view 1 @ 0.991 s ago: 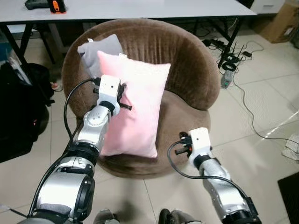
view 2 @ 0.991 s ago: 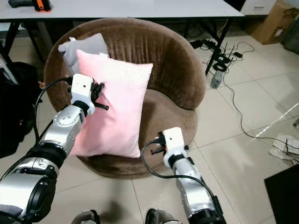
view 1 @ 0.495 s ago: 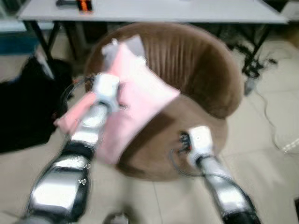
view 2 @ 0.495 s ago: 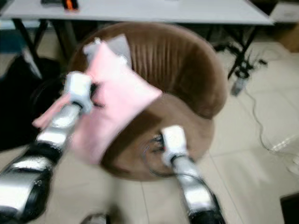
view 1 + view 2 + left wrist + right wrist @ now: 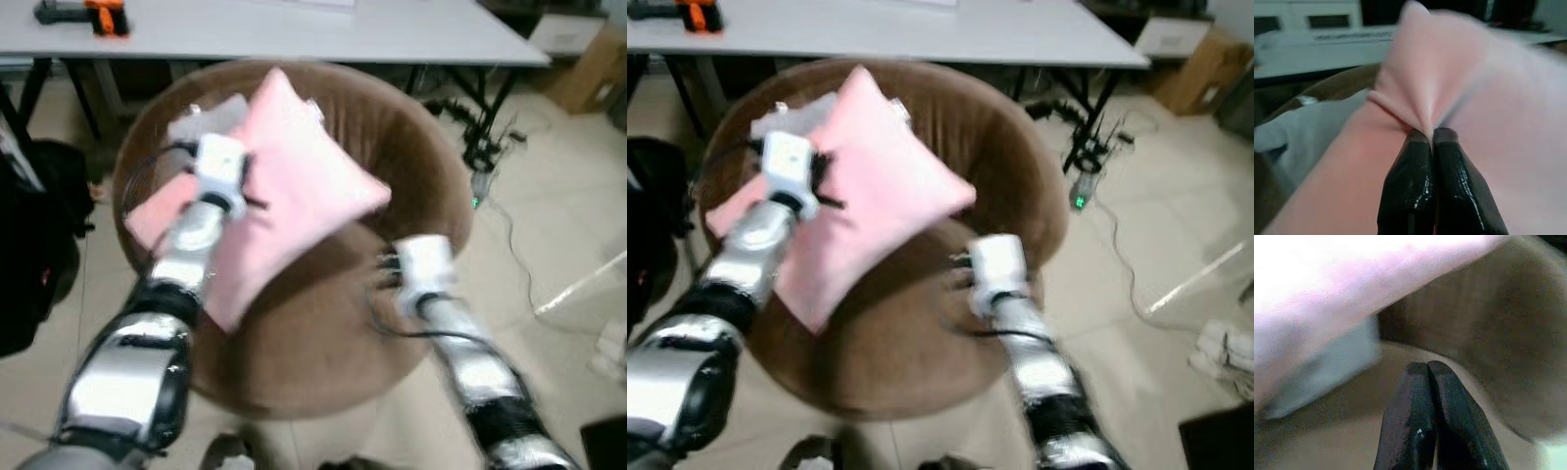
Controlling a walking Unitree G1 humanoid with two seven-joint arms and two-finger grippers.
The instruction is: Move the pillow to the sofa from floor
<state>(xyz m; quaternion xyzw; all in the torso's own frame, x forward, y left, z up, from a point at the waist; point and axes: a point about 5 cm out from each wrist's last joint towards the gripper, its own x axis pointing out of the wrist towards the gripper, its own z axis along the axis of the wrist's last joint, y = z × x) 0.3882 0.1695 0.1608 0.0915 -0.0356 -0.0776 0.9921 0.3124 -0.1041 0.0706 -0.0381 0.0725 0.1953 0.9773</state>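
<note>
Tipped from near-upright a second ago, the pink pillow (image 5: 279,186) now lies slanted across the brown sofa's (image 5: 411,147) backrest and seat, one corner raised. At far left a black bag (image 5: 34,255) sits on the tiled floor (image 5: 558,225). The left claw (image 5: 1432,134) pinches a fold of the pillow's fabric between closed fingers, probably to steer it against the grey cushion (image 5: 206,117) behind. The right claw (image 5: 1427,369), fingers pressed together and empty, hovers over the seat. Behind runs a white table (image 5: 294,29); cables (image 5: 490,127) trail across the floor to the right.
</note>
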